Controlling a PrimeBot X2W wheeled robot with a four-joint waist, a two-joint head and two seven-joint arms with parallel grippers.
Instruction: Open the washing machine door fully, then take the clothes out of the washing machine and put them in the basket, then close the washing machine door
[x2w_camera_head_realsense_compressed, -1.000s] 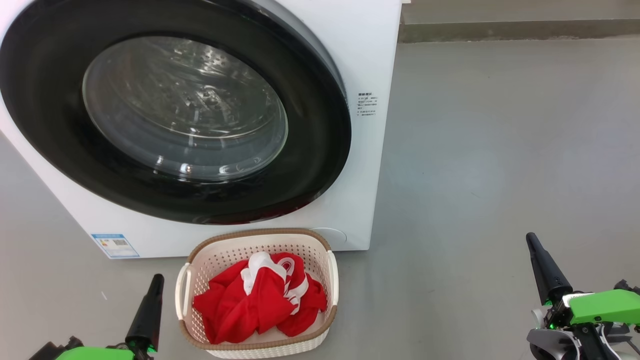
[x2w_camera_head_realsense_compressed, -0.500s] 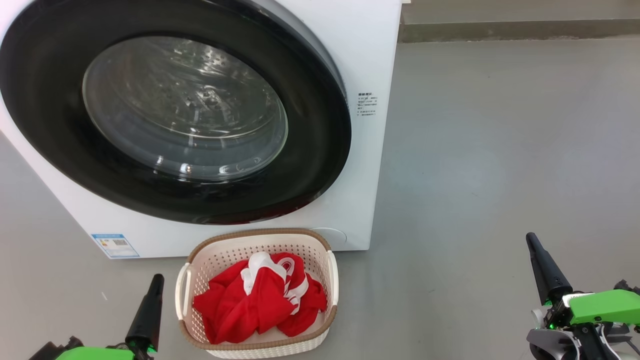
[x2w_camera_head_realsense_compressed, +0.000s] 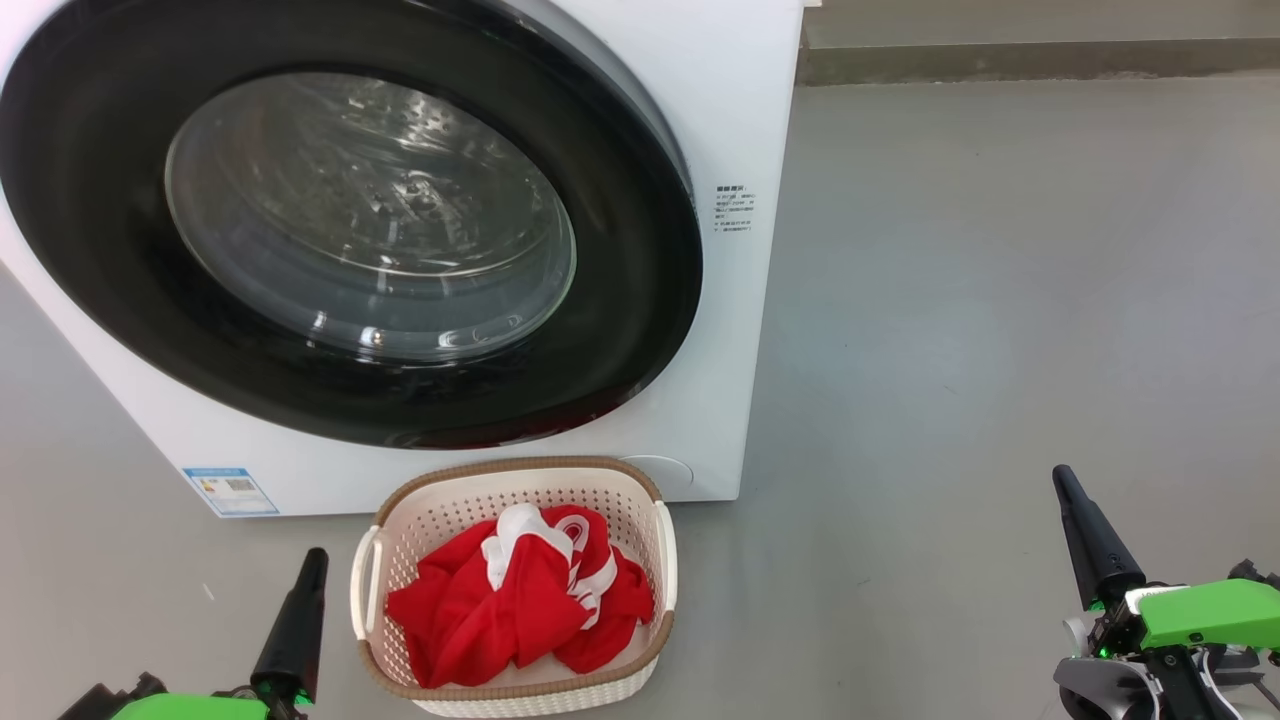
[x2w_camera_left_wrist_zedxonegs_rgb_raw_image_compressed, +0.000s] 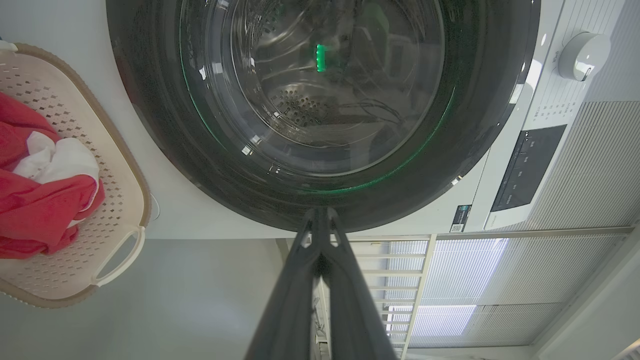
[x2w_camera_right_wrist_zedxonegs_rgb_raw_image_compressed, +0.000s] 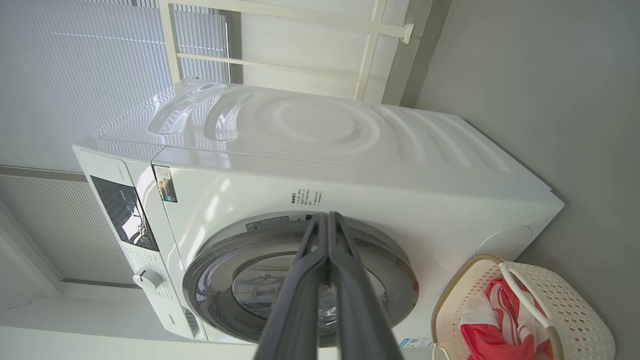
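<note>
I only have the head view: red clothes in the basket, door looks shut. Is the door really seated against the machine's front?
Observer: No. From the side, in the right wrist view, the washing machine door sits slightly ajar on the washing machine; I see a gap at its rim.
Operator: Any clothes inside?
Observer: The left wrist view looks straight through the glass: bare perforated drum, no red in it.
Operator: And my grippers, holding anything?
Observer: No. The left gripper and the right gripper each show shut and empty in their own wrist views.
</note>
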